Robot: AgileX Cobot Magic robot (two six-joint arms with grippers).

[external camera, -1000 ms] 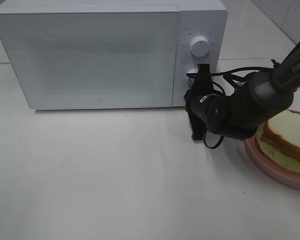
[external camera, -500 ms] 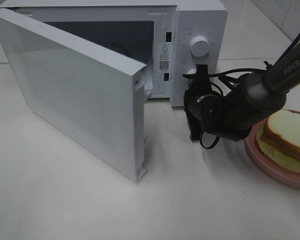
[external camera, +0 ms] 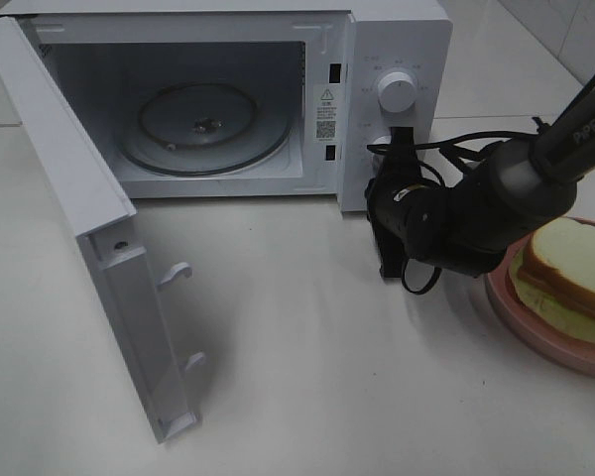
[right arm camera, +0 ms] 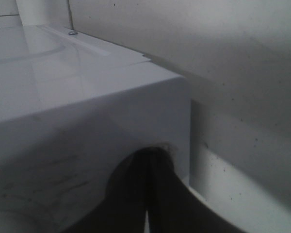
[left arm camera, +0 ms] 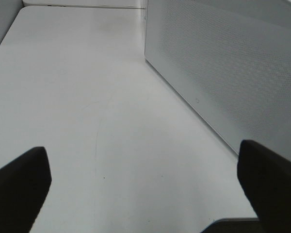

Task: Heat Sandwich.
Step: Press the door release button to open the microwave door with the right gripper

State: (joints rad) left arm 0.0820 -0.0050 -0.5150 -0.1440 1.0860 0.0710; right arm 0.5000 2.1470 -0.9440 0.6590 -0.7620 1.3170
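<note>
Right gripper (external camera: 401, 134), jaws pressed together with nothing between them, tip at the lower dial (external camera: 380, 147) of the microwave (external camera: 397, 40); the right wrist view showed the shut fingers (right arm camera: 136, 194) against a white corner, and whether they touched the dial could not be told. Left gripper (left arm camera: 145, 187), jaws spread wide and holding nothing, low over the table (external camera: 327, 397), beside a white perforated panel (left arm camera: 233, 73) that was probably the outer face of the door.

Lettering: "PiPER" in white on the right arm (external camera: 587, 124). A warning label (external camera: 324, 114) with a triangle sat on the cavity's frame; its text, and the print around the dials, was too small to read.

Counts: 1 microwave, its door (external camera: 89, 228) swung fully open; 2 dials, the upper one (external camera: 397, 91) in plain sight; 1 glass turntable (external camera: 203, 124) in the cavity; 2 latch hooks (external camera: 177, 273) on the door's edge; 1 sandwich (external camera: 570, 263) lying on 1 pink plate (external camera: 535, 332) at the table's right edge, just beside the right arm and well apart from the cavity.
</note>
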